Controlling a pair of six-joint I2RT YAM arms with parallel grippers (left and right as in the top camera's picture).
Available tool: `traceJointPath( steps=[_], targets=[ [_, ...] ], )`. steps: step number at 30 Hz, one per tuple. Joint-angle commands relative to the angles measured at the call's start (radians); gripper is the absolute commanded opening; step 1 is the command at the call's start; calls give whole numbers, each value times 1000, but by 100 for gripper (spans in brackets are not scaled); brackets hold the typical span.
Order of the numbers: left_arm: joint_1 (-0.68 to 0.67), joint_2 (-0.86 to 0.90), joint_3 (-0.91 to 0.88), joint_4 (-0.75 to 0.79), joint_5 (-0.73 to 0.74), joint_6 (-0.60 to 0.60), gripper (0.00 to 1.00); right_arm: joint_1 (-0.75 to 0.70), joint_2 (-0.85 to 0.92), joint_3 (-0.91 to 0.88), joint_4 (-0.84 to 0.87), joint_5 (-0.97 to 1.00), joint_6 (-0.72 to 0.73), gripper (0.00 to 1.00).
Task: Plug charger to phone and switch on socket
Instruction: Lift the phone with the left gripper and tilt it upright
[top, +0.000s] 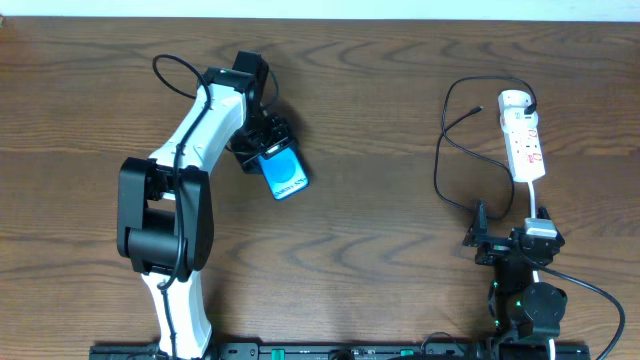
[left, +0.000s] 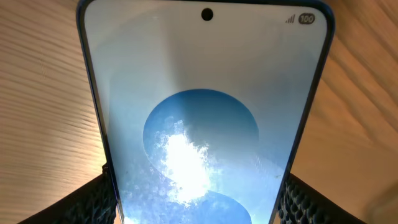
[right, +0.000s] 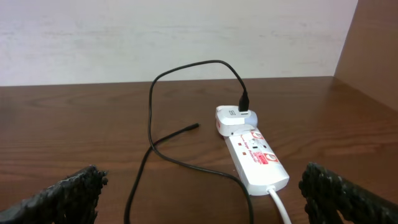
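A dark brown bench (top: 380, 230) with wood grain running left to right fills the overhead view. A pale, faintly mottled off-white wall (right: 93, 43) stands behind its far edge. In the right wrist view, a brown panel (right: 376, 50) rises at the right. The light is even and soft.

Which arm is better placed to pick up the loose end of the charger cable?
Right. The right gripper is open and faces the cable tip beside the power strip; the left gripper is across the table, clamped on the phone.
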Motion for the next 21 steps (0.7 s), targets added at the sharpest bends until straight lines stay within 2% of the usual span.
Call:
traceJointPath(
  steps=[1,9,16,21],
  targets=[
    [-2,-31,2,-7,265,7,70,-5,-3,-2,-2,2,-11,99],
    [-3,-31,2,-14,635,7,70,-5,-3,-2,-2,2,-11,99],
    [-3,-31,2,-14,893,6,70,-5,-3,-2,-2,2,-11,99],
    [-3,-31,2,-14,953,6,70,-5,-3,-2,-2,2,-11,99]
  ],
)
